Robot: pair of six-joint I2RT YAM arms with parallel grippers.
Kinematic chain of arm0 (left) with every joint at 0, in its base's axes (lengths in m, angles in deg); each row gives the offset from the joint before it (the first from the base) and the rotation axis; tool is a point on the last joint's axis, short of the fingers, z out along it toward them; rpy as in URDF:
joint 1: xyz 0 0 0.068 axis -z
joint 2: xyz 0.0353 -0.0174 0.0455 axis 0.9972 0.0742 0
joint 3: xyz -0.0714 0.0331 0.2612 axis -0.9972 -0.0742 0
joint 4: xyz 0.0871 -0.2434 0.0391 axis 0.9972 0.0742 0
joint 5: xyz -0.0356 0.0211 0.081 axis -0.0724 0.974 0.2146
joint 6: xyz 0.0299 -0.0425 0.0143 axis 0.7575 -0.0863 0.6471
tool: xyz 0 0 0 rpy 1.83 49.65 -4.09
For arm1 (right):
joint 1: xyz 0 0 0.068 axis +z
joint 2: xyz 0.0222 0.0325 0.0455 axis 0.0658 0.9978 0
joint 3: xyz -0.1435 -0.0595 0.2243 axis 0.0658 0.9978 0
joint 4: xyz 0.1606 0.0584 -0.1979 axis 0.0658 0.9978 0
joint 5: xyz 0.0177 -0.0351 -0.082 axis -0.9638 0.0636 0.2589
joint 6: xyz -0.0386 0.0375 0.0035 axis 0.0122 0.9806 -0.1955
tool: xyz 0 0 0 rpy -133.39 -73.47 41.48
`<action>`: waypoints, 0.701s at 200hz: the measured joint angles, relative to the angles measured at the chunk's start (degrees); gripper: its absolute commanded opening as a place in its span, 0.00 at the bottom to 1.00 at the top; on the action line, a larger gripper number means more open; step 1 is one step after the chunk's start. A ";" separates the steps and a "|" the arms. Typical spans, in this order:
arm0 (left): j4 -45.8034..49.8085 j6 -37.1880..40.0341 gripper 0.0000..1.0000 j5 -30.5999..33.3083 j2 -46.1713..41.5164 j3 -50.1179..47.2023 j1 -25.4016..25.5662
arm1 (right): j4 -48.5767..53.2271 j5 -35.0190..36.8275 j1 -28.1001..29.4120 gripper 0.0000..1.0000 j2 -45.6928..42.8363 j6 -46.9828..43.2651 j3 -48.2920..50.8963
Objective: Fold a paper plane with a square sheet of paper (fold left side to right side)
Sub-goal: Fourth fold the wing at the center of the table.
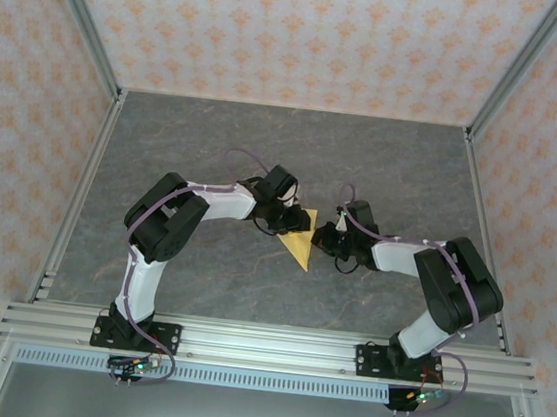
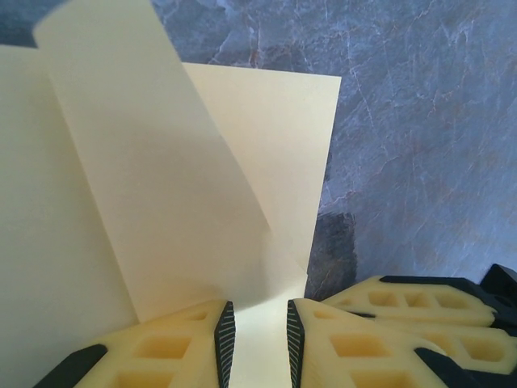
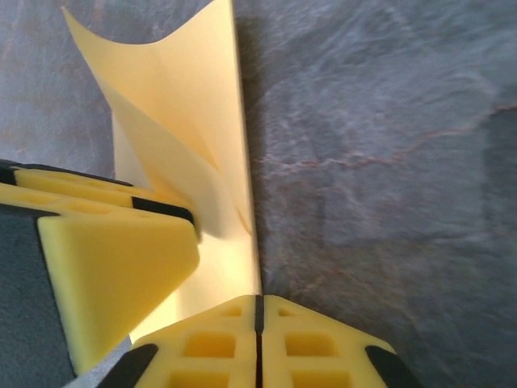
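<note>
Centre of surface (image 1: 215,151): square sheet of paper (image 1: 300,243), creased, pointed tip toward near edge. Right hand (image 3: 258,305) closed, pads pressed together at the sheet's edge; whether it pinches the sheet is unclear. Left hand (image 2: 257,315) with jaws slightly apart, astride a lifted, curling flap (image 2: 161,178).

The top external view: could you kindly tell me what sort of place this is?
Probably a robot test cell: an aluminium frame and patterned wall panels enclose a grey tabletop, with two arms bolted to a rail at its near edge.
</note>
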 measured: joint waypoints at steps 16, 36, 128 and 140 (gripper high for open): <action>-0.57 -0.02 0.27 0.02 -0.15 -0.39 0.00 | 2.21 1.27 0.00 0.25 -2.91 -0.46 0.00; -0.94 -0.17 0.27 0.00 -0.22 -0.59 0.00 | 4.35 1.68 0.00 0.27 -7.65 -0.85 0.00; -1.20 -0.20 0.27 0.00 -0.26 -0.76 0.00 | 2.10 -8.52 6.67 0.22 -9.51 1.79 0.37; -1.20 -0.20 0.27 0.00 -0.26 -0.76 0.00 | 2.12 -8.72 7.08 0.22 -8.09 1.95 0.35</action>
